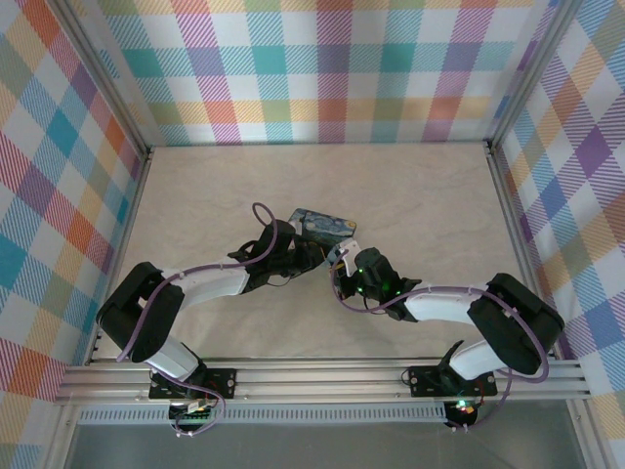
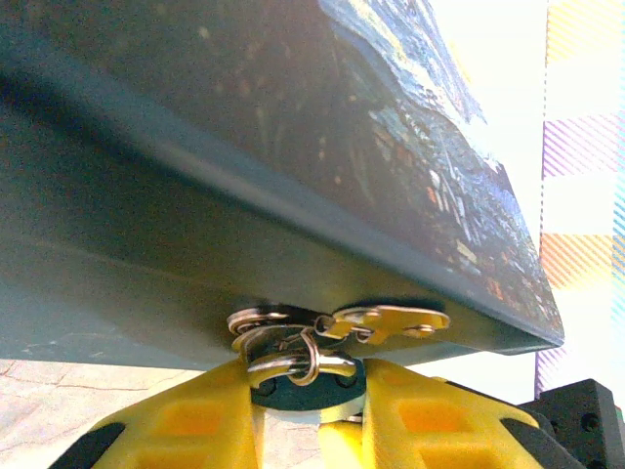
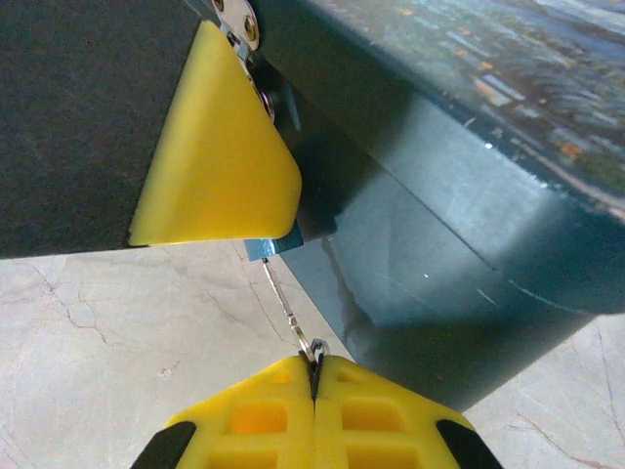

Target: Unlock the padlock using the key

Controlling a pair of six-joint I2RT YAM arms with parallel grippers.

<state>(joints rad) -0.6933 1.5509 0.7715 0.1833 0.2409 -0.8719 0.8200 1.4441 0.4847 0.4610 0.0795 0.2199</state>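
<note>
Padlock at box edge, clamped between my left fingers. Key pinched tight in my right fingers, far end reaching padlock (seated? cannot tell). Risk: thin key slips or bends as I twist if padlock swivels.

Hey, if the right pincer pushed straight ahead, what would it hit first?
Probably the padlock, the small blue bit at the tip of the key that the right pincer pinches. The box wall sits right behind it; depth is unclear.
</note>
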